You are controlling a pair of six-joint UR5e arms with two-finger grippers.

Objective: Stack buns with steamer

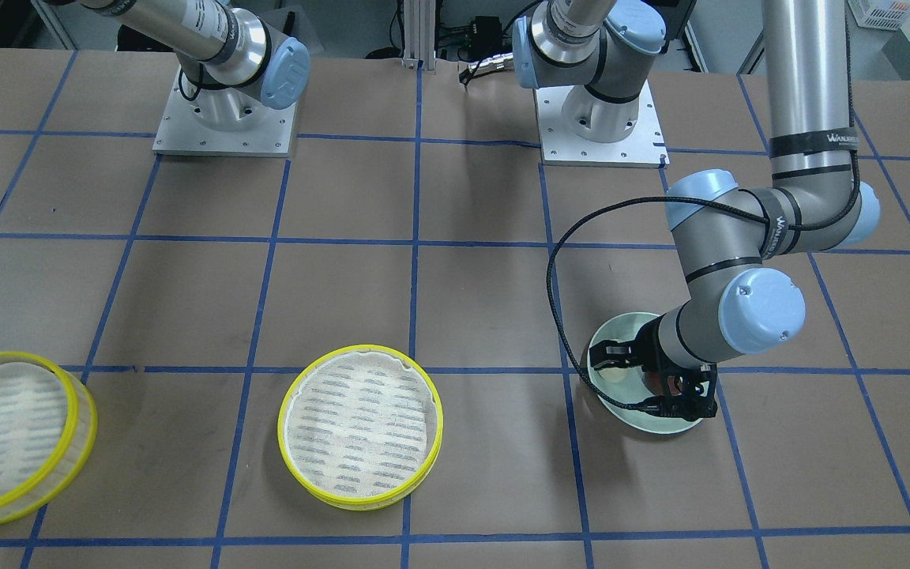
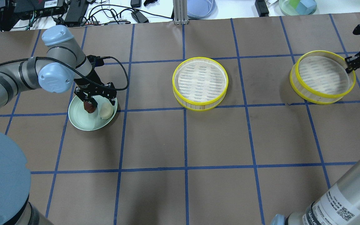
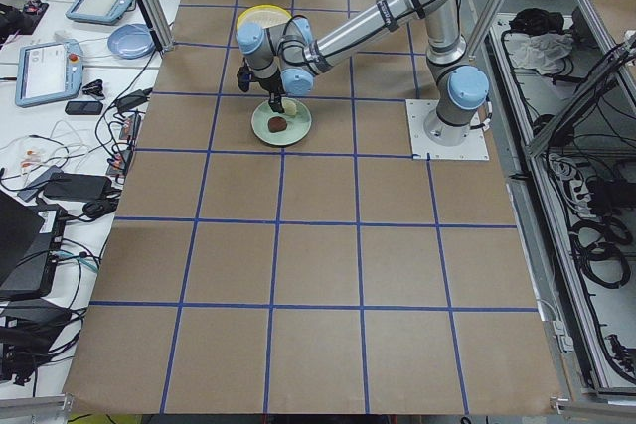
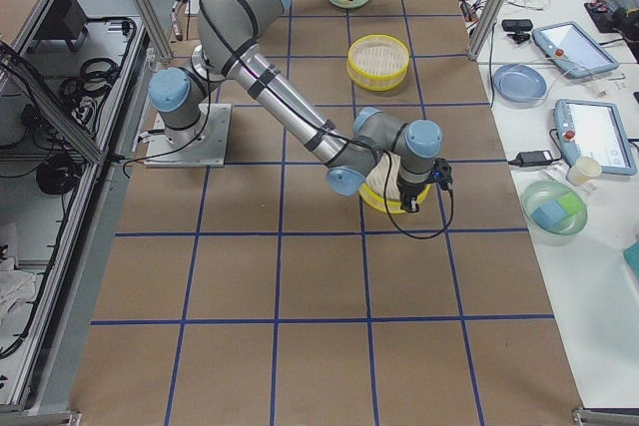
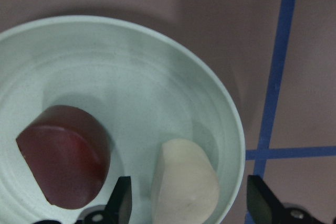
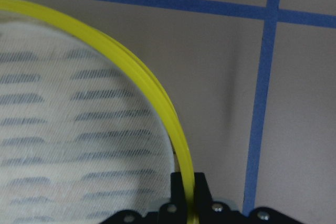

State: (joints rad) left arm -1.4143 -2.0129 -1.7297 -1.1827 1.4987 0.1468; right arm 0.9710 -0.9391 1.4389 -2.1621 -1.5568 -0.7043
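Overhead exterior | left gripper (image 5: 190,202) spread astride cream bun (image 2: 106,111) | right gripper (image 2: 349,65) pinching taller tray (image 2: 323,96)

Black strap band (image 1: 814,144) around the left arm's silver tube is showing white lettering starting "WAN", the rest unclear. A second black strap (image 1: 775,229) by the elbow is carrying similar print, unreadable. White sticker (image 2: 339,204) on the right arm's silver tube is showing a QR code and small print, too small to read
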